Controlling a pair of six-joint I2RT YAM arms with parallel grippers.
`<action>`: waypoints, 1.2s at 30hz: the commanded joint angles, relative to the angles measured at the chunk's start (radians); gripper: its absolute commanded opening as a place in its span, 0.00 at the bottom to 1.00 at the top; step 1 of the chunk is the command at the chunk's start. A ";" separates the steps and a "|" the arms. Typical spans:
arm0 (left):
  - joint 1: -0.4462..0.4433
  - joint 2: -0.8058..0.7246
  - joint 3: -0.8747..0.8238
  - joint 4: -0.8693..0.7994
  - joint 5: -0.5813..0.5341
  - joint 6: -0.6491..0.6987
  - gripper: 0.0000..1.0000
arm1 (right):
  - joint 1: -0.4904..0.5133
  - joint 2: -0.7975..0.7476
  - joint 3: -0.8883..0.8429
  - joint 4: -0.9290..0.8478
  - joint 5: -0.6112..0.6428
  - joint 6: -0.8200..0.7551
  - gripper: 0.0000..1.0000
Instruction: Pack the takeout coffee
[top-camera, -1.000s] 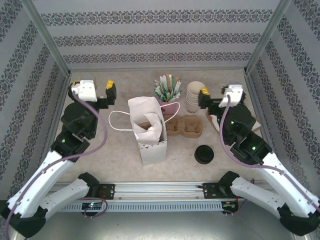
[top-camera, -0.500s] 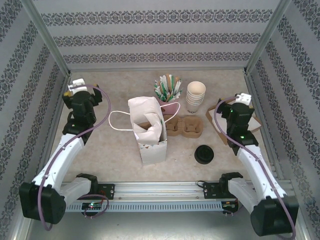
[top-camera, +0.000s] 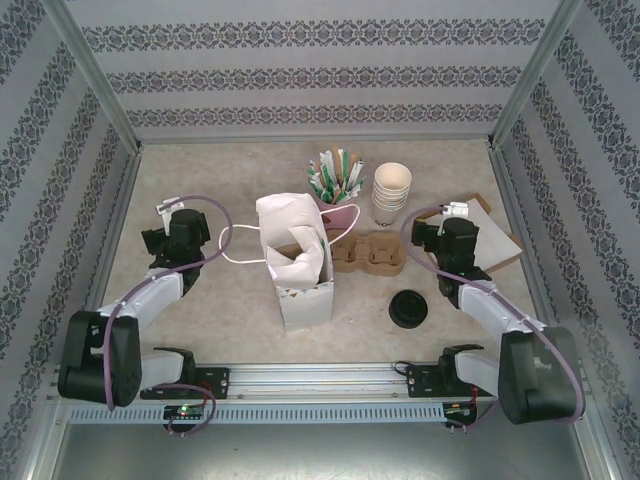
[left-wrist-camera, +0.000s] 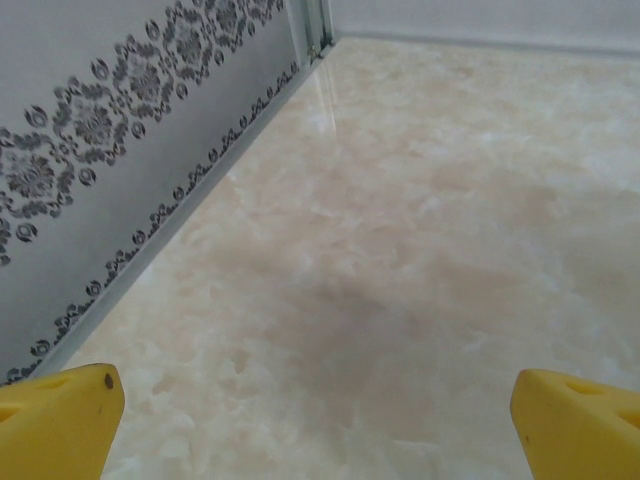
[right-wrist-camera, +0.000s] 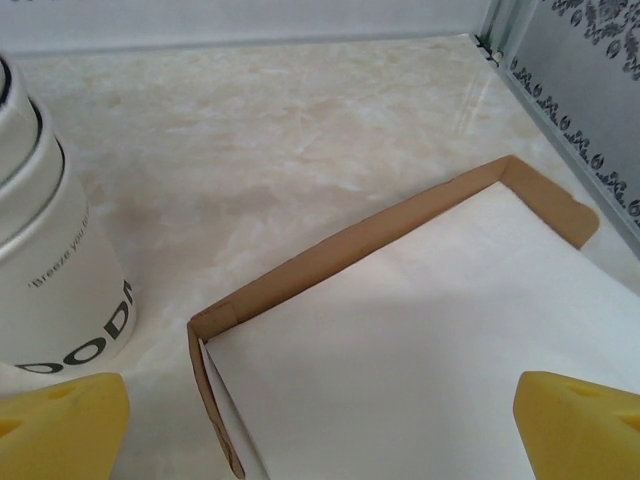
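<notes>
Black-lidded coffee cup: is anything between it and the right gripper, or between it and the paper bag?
Nothing visible. The black-lidded coffee cup stands on bare table, right of the paper bag; the open right gripper points away from it, over the cardboard tray.

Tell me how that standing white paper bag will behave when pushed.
The paper bag looks thin and crumpled at its top, so probably floppy and light. Tall on a narrow base, it would likely slide or tip.
</notes>
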 joint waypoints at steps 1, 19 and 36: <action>0.007 0.060 -0.034 0.116 -0.008 -0.007 1.00 | -0.002 0.020 -0.057 0.172 -0.034 -0.027 0.98; 0.009 0.240 -0.149 0.619 0.217 0.147 1.00 | -0.008 0.243 -0.025 0.432 -0.140 -0.130 0.98; 0.038 0.333 -0.188 0.789 0.375 0.178 1.00 | -0.067 0.350 -0.026 0.529 -0.187 -0.071 0.98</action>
